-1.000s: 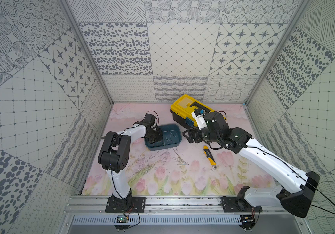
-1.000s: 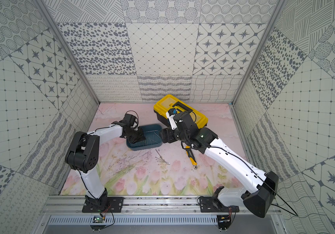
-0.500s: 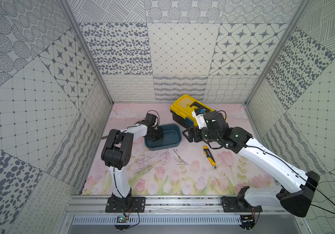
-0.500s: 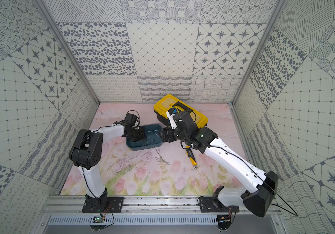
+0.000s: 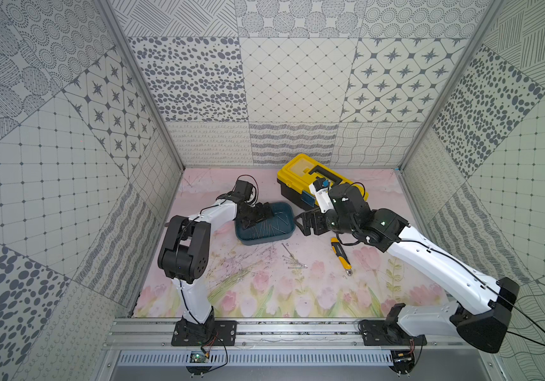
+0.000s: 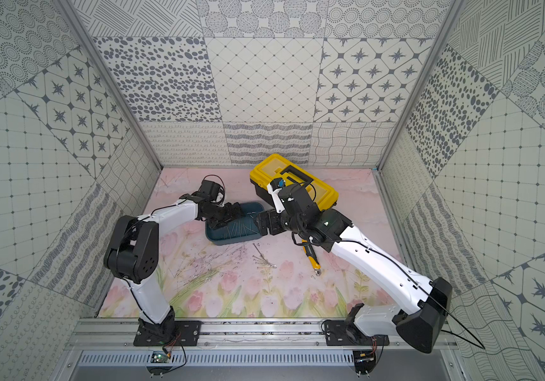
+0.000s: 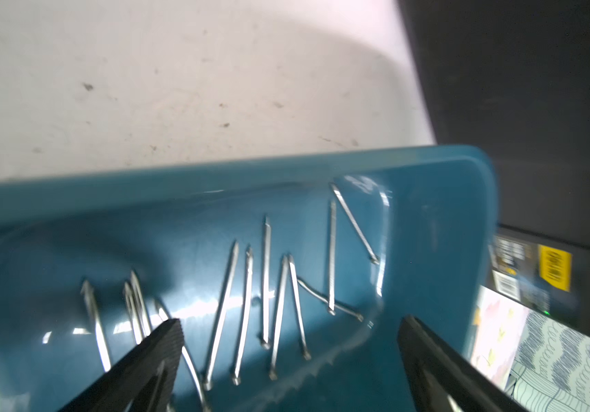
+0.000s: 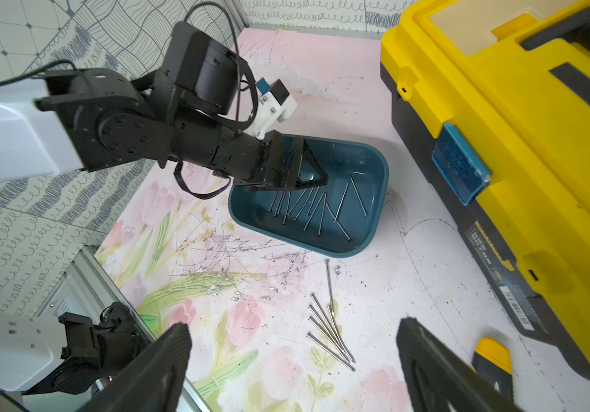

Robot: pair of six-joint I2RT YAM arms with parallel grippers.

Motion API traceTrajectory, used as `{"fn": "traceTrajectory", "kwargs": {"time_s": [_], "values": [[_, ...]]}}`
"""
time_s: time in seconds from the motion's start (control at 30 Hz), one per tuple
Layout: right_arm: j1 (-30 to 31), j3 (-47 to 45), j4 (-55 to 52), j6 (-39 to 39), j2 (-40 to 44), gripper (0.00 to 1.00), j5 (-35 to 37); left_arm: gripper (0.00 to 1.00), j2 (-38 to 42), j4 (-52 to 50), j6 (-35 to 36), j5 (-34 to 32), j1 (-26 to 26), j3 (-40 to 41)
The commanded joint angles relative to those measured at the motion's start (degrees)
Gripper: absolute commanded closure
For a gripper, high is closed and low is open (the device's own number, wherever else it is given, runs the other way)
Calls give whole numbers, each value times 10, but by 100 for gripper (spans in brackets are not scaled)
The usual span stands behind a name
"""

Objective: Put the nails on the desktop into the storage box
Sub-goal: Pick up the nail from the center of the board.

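Nearest, on the tulip-print surface [image 5: 297, 306]: small cluster of loose nails [image 8: 329, 333], one more lying alone just beyond, with the yellow-and-black utility knife [image 5: 342, 256] off to their right. Farther back, storage box [image 5: 264, 239] with about a dozen nails flat on its floor. Left pincer [image 7: 288, 335] over the box interior, jaws wide apart, empty. Right pincer [image 8: 293, 331] beside the box's right end, above the surface — spread wide, gripping nothing. Yellow-lidded toolbox [image 5: 297, 166] farthest back.
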State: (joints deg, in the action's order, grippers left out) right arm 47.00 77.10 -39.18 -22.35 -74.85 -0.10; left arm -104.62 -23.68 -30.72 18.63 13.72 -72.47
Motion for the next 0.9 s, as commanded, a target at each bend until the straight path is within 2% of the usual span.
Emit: {"fn": "traceTrajectory", "kwargs": {"time_s": [0.0, 0.13, 0.2, 0.27, 0.33, 0.37, 0.5, 0.67, 0.8, 0.87], "values": [[5, -5, 12, 7, 4, 4, 19, 1, 92, -54, 56, -19, 18, -8], [0, -11, 18, -35, 19, 3, 15, 1, 206, -37, 92, -24, 32, 17], [-23, -28, 22, -82, 24, 3, -34, 1, 257, -28, 85, -23, 29, 41], [-41, -51, 40, -100, 25, 3, -72, 1, 293, -70, 37, -52, 20, 47], [-38, -63, 38, -97, 22, 3, -60, 1, 308, -156, -20, -126, 18, 38], [-35, -66, 28, -96, 18, 4, -52, 1, 309, -200, -36, -135, 10, 27], [-24, -55, -36, -88, -11, 5, -31, 1, 342, -225, -13, -57, -4, 51], [31, -39, -91, -49, -68, 8, 15, 0, 422, -227, -33, -47, -3, 111], [69, -37, -96, -58, -107, 11, 30, 0, 448, -229, -50, 8, 1, 145], [87, -39, -94, -70, -123, 13, 39, 1, 464, -233, -51, 14, 9, 155]]}}
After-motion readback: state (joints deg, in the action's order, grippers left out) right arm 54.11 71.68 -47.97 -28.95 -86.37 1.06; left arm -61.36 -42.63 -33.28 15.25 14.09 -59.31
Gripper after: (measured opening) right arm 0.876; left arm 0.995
